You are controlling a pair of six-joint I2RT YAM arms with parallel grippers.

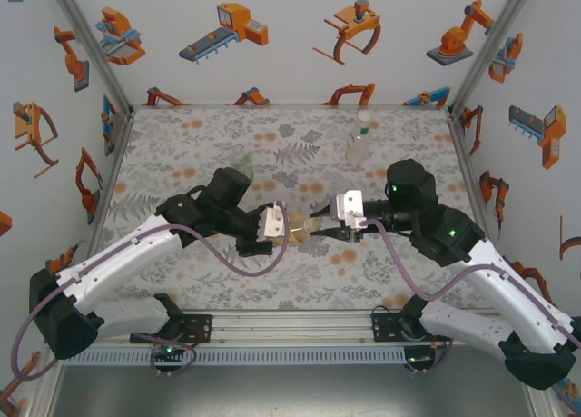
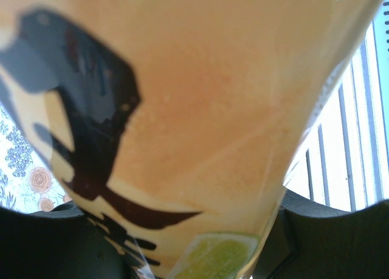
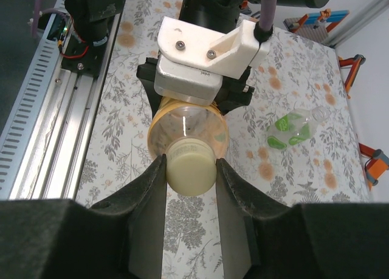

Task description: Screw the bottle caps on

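Left end effector (image 1: pixel 274 225) gripped the amber bottle (image 3: pixel 188 130); right end effector (image 3: pixel 190 171) clamped its cap (image 3: pixel 191 165), apparently mid-screwing. The green bottle (image 3: pixel 295 126) and slim bottle (image 1: pixel 360 146) probably still needed attention.

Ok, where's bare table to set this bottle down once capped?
Bare: far strip between green-tinted bottle and slim clear bottle; near strip between arm bases. Crowded: centre, where left end effector and right end effector meet on amber bottle.

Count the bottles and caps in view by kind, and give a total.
Bottles: 3 (amber bottle, green-tinted bottle lying on its side, slim clear bottle upright at the back)
Caps: 2 clearly seen (pale cap at the amber bottle's mouth, green-and-white cap on the slim clear bottle); any others are too small to tell
Total: 5
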